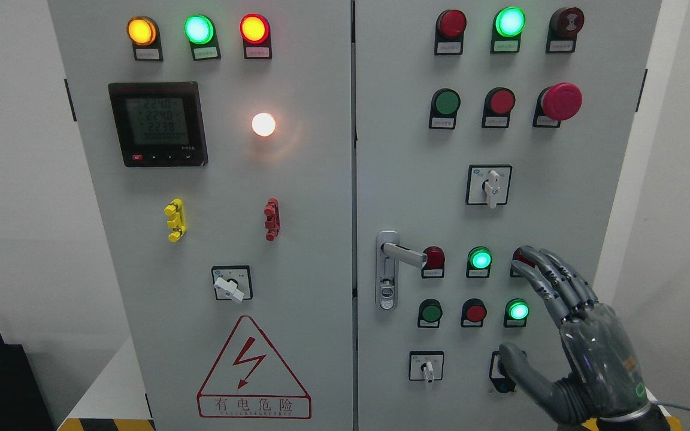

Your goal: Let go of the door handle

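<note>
**Hand clear of the handle, low on the right door**

The right hand sits before the right door's lower corner. The door handle lies well left of its fingertips, apart from them. A row of buttons runs between handle and hand. A rotary switch stands above the hand; another sits left of the thumb.

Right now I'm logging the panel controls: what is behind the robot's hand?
The right hand partly covers a red button behind its fingertips and a black selector switch behind its thumb. Their labels and settings are hidden.
</note>
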Tool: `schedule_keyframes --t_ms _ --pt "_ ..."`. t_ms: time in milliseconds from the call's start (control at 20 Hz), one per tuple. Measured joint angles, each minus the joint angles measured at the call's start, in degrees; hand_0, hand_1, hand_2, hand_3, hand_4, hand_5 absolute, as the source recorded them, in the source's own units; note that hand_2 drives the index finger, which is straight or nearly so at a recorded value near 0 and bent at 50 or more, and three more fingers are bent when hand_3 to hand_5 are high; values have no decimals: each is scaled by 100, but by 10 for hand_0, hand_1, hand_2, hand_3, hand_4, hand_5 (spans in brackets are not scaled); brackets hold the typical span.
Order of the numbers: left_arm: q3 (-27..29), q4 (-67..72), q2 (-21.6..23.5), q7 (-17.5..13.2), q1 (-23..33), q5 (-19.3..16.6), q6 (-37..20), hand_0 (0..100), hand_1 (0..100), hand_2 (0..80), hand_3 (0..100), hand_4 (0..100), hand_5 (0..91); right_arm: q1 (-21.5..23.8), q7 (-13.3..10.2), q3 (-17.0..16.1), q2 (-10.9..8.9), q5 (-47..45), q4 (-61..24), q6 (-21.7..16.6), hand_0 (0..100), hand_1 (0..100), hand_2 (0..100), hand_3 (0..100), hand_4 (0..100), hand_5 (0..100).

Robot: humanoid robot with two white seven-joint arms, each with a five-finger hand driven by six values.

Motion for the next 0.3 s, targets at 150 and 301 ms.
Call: schedule_keyframes --t_ms 150,301 --pt "0 0 0 0 0 0 0 120 389 0 0 0 0 -3 0 -6 -2 -6 1 18 399 95 0 0 0 0" --pt "0 0 0 0 0 0 7 120 389 0 0 0 0 -5 0 -8 -2 -8 1 18 395 101 0 0 0 0"
